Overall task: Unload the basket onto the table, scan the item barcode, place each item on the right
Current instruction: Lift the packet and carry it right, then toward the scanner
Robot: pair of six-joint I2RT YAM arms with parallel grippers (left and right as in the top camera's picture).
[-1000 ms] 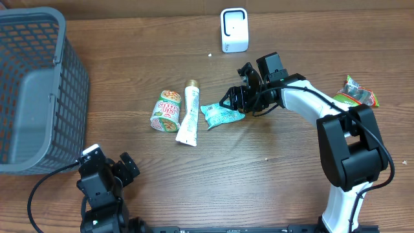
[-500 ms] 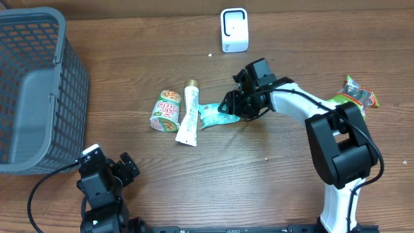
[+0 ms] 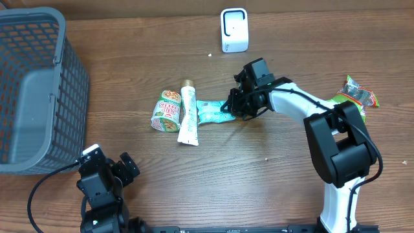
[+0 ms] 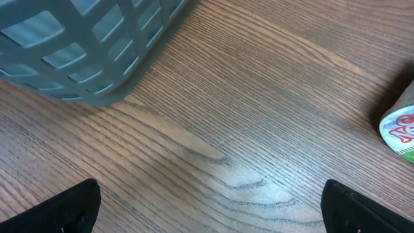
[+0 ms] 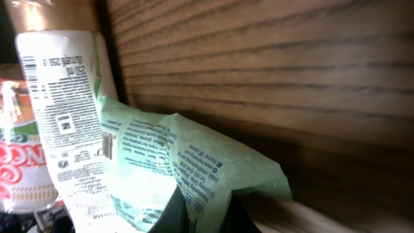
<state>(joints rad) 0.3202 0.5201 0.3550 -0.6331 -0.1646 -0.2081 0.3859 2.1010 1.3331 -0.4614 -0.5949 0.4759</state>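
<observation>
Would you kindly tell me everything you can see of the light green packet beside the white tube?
The light green packet is a small, thin, crinkled pouch, seemingly plastic film, printed with fine dark text. It lies on the wooden table near its middle. The right gripper has its jaws shut on one edge, which bunches there; the opposite end lies against the white tube.

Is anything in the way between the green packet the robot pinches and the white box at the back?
Nothing visible. The right gripper is shut on the crinkly green plastic packet, and only bare wooden table lies between it and the white box-shaped scanner.
</observation>
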